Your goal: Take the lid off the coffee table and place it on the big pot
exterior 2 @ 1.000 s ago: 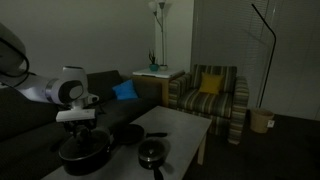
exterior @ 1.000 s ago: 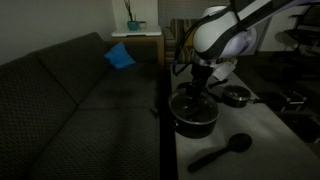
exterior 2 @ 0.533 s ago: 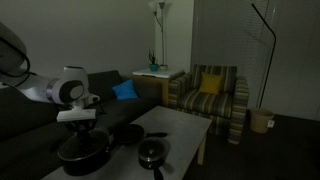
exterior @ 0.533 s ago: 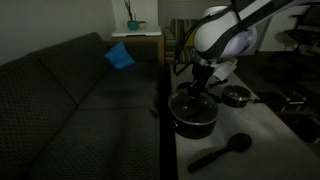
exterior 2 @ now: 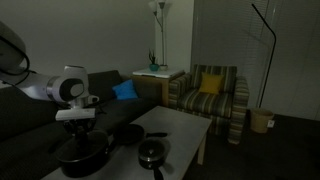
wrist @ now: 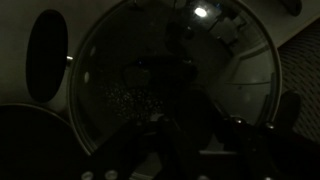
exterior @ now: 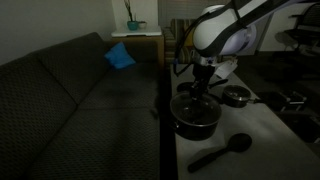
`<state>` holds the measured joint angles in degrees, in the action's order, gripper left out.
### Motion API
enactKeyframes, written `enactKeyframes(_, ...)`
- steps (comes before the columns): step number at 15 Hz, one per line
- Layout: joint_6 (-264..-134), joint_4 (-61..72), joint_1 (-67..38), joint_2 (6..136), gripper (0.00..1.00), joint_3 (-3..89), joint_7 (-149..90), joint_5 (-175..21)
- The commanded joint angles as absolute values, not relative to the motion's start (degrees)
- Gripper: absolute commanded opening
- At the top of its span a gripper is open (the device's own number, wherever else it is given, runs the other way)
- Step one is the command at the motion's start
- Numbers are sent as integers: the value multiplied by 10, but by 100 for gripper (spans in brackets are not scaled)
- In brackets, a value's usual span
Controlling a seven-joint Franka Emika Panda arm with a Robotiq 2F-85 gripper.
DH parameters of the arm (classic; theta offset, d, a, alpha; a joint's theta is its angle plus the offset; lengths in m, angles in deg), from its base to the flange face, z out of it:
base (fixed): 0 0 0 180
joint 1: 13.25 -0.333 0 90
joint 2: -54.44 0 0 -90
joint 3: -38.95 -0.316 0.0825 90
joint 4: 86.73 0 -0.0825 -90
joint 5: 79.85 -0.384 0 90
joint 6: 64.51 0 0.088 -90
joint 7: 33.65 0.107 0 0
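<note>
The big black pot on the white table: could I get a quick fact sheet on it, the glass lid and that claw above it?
big pot: on the coffee table, near the edge by the sofa
lid: over the pot's mouth; too dark to tell if it is seated or held just above
gripper: directly above the lid's centre; whether it is gripping cannot be told
nearby: black spoon and small saucepan, both apart from the pot
light: very dim
</note>
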<state>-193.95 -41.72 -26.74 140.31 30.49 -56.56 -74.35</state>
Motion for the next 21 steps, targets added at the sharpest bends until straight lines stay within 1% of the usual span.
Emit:
enactKeyframes(1,-1883,-435,-275,1403,14,317,-569,-737)
enactKeyframes(6,-1857,-432,-276,1403,14,314,-576,-736)
enactKeyframes(7,-1855,-430,-276,1403,64,313,-576,-736)
enactKeyframes(8,-1852,-430,-277,1403,65,314,-575,-736)
enactKeyframes(10,-1851,-429,-280,1403,77,314,-571,-737)
enactKeyframes(12,-1854,-436,-282,1403,93,314,-566,-737)
enactKeyframes(13,-1854,-441,-284,1402,98,316,-565,-736)
enactKeyframes(15,-1852,-453,-288,1402,100,318,-561,-735)
enactKeyframes(21,-1856,-480,-296,1401,100,320,-550,-738)
